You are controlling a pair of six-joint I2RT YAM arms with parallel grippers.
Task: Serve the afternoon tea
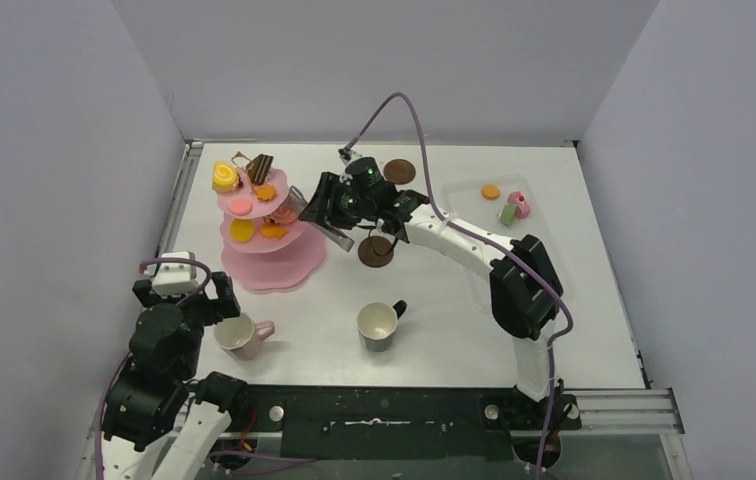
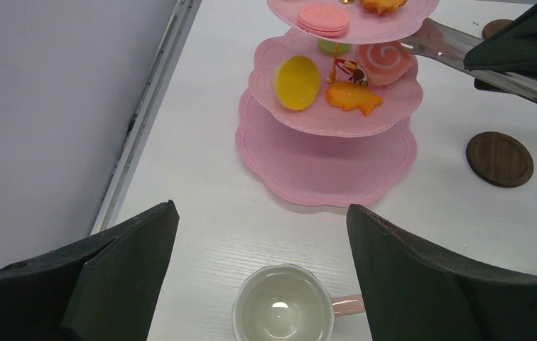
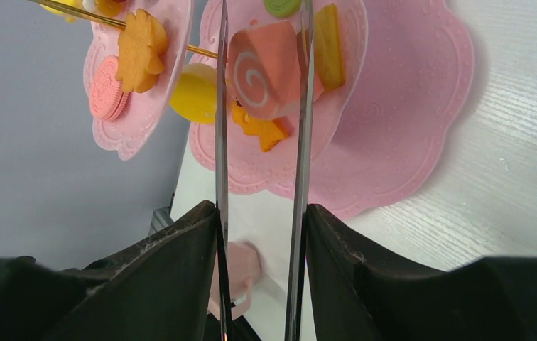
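The pink three-tier stand (image 1: pixel 284 270) stands at the left with several toy pastries on its top and middle tiers. My right gripper (image 1: pixel 339 205) is shut on the long metal tongs (image 3: pixel 221 142). The tong blades reach over the middle tier on either side of a pink swirl roll (image 3: pixel 266 67). My left gripper (image 2: pixel 262 220) is open and empty, just above and behind the pink mug (image 2: pixel 283 305), not touching it. The black mug (image 1: pixel 379 325) stands at centre front. One brown coaster (image 1: pixel 375 252) lies under the right arm and another coaster (image 1: pixel 400 171) lies at the back.
A clear plastic tray (image 1: pixel 544 240) at the right holds an orange pastry (image 1: pixel 491 191), a pink pastry (image 1: pixel 520 203) and a green pastry (image 1: pixel 507 214). Grey walls close in the table on the left, back and right. The right arm stretches across the middle.
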